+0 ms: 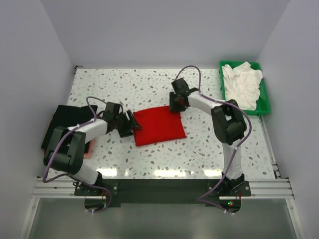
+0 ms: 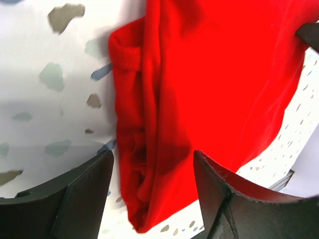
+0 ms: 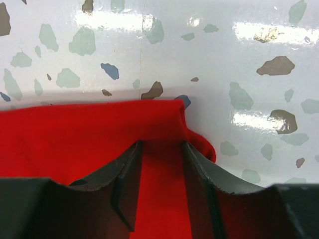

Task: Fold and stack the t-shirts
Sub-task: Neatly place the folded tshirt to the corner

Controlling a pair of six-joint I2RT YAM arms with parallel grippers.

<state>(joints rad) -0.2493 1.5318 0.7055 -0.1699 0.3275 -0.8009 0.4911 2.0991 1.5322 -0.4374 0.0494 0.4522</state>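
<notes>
A bright red t-shirt (image 1: 158,124) lies folded into a rough square mid-table. My left gripper (image 1: 130,123) is at its left edge. In the left wrist view the left gripper (image 2: 152,172) is open, and the shirt's bunched folded edge (image 2: 142,164) lies between the spread fingers (image 2: 84,194) without touching them. My right gripper (image 1: 175,103) is at the shirt's far right corner. In the right wrist view the right gripper (image 3: 162,159) has its fingertips (image 3: 127,167) down on the red cloth (image 3: 75,139), apart, with flat cloth in the gap. A black t-shirt (image 1: 65,122) lies at the left. White t-shirts (image 1: 241,82) are piled in the tray.
The green plastic tray (image 1: 265,97) stands at the back right corner. A pinkish-red cloth edge (image 1: 89,148) shows under the left arm beside the black shirt. Speckled tabletop (image 1: 149,82) lies behind the red shirt, and walls close in on three sides.
</notes>
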